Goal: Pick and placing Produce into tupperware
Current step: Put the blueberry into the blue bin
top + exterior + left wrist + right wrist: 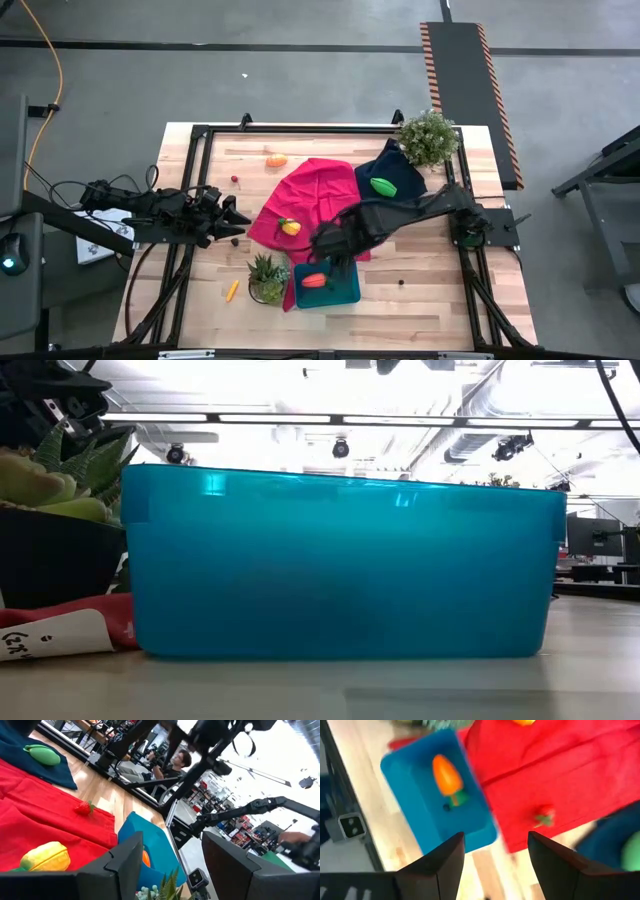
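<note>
The teal tupperware (pixel 338 291) stands near the table's near edge, and its wall fills the low view (pixel 340 565). A red-orange carrot (pixel 314 281) (pixel 447 775) lies inside it. My right gripper (pixel 324 247) (pixel 495 855) hovers open above the red cloth, just beyond the tupperware's far side. My left gripper (pixel 236 216) (pixel 170 865) waits open at the table's left. A yellow piece (pixel 290 227) (pixel 45 857) and a small strawberry (pixel 544 816) (pixel 84 808) lie on the red cloth. The green oval (pixel 383 186) (pixel 42 755) rests on the navy cloth. An orange piece (pixel 276 160) and a thin yellow stick (pixel 232 290) lie on bare wood.
The red cloth (pixel 310 195) and the navy cloth (pixel 400 172) cover the table's middle. One potted plant (pixel 268 277) (pixel 50 490) stands just left of the tupperware, and another (pixel 428 137) at the far right corner. A person sits in the room beyond (pixel 175 762).
</note>
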Motion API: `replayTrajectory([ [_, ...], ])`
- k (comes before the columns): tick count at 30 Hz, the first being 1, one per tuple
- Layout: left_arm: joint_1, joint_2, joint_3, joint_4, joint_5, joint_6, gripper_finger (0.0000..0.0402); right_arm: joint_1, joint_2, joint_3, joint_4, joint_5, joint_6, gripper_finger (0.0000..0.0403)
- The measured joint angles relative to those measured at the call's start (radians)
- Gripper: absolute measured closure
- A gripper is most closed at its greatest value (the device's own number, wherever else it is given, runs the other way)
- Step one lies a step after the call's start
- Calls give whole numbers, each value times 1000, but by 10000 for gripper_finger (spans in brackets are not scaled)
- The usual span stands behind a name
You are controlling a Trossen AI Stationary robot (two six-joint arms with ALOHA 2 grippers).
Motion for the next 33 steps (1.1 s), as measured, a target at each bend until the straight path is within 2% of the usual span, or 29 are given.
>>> replayTrajectory([
  [5,0,0,0,0,0,6,208,1,-126,0,1,145,-3,195],
  [12,0,0,0,0,-1,8,208,22,-338,-16,-7,372,75,195],
  [15,0,0,0,0,-1,8,208,48,-427,-102,-7,449,141,195],
  [18,0,0,0,0,-2,8,208,72,-530,-278,7,473,252,195],
  [21,0,0,0,0,-2,8,208,99,-645,-508,69,457,384,195],
  [25,0,0,0,0,-1,8,208,130,-784,-793,220,373,560,195],
  [29,0,0,0,-1,0,8,208,138,-870,-1002,299,244,748,195],
  [33,0,0,0,-1,0,8,208,138,-885,-1147,320,73,858,195],
])
